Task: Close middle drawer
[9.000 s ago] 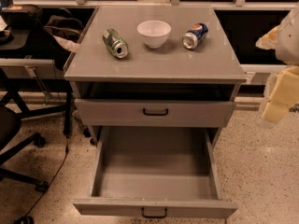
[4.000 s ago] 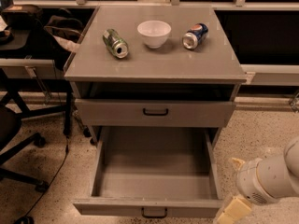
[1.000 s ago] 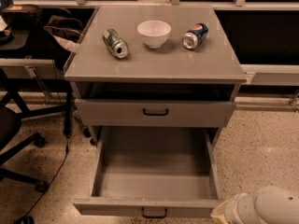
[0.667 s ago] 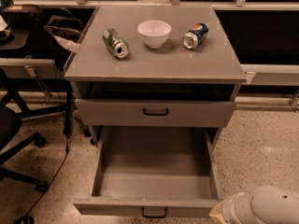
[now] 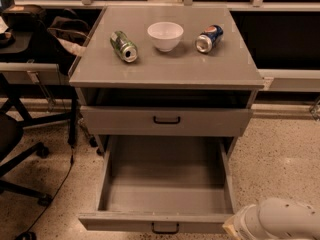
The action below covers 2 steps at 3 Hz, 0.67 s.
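Observation:
The middle drawer (image 5: 165,184) is pulled far out of the grey cabinet and is empty inside. Its flat front (image 5: 120,222) faces me at the bottom of the camera view, with a small black handle (image 5: 165,228). My gripper (image 5: 233,229) is at the bottom right, just right of the drawer front's right end, at the tip of the white arm (image 5: 280,221). The arm reaches in from the lower right corner. The lowest drawer is out of view.
The top drawer (image 5: 165,120) stands slightly out above the open one. On the cabinet top (image 5: 165,66) lie a green can (image 5: 123,46), a white bowl (image 5: 165,35) and a blue can (image 5: 209,38). An office chair (image 5: 12,149) and a desk stand at the left.
The arm came down from the right side of the cabinet to the bottom right corner by the drawer front. In the last second it has barely moved. The drawer has not moved.

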Each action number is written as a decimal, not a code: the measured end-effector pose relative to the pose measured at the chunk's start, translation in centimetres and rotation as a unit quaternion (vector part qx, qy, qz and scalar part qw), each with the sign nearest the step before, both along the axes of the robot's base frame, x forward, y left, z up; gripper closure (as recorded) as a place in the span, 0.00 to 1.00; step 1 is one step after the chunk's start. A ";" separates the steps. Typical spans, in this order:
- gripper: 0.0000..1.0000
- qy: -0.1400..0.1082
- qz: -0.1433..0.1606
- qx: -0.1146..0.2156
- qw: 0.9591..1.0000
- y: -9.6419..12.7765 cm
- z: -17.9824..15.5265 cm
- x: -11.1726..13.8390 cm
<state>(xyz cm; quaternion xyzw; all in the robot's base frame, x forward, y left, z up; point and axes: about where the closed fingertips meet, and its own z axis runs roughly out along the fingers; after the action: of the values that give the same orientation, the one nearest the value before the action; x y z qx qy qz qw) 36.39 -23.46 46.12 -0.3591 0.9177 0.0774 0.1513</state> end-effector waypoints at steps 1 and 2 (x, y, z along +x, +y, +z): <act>1.00 0.004 -0.017 -0.002 1.000 -0.6 -1.2 0.6; 1.00 0.004 -0.013 -0.005 1.000 -0.6 -1.4 0.7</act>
<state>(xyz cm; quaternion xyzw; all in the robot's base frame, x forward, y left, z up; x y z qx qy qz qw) 37.12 -24.05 44.74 -0.3473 0.9233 0.0723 0.1471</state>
